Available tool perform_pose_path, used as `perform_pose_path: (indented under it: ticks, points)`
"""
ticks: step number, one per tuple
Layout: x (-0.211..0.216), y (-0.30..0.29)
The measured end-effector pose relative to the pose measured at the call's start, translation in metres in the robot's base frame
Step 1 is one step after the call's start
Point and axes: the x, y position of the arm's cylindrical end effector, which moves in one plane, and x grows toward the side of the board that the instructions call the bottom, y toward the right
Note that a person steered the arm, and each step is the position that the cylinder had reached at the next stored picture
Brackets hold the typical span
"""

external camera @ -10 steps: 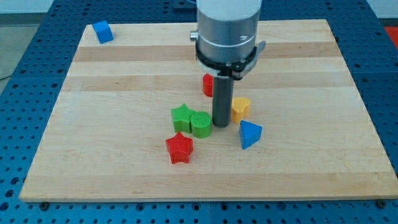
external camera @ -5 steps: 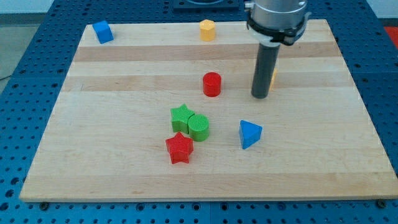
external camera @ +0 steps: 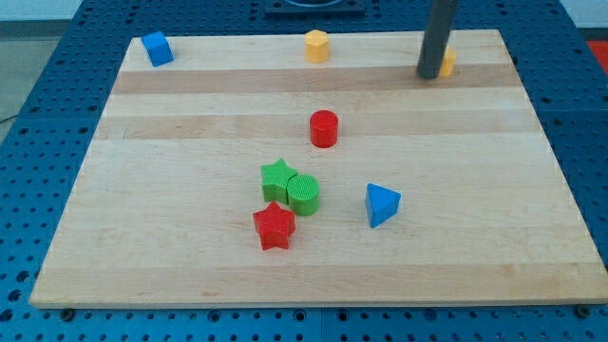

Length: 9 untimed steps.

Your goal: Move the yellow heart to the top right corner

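Plain dark grey cylindrical rod (external camera: pixel 435 43)

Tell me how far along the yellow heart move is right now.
Mostly done: the yellow heart sits near the board's top right corner, mostly hidden behind my rod. In hand: my tip is against its left side. Left: perhaps a short nudge right into the corner; the other blocks lie well away.

red star (external camera: pixel 275 227) touches green cylinder (external camera: pixel 305 194).
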Motion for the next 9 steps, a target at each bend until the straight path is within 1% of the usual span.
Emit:
perform_pose_path:
  ticks: [1,2,3,4,5,8,9]
  points:
    - [0.0,0.0]
    - [0.034,-0.002]
    - [0.017,0.027]
    - [-0.013,0.033]
    - [-0.025,0.033]
    - [-0.02,0.033]
    - [0.008,0.047]
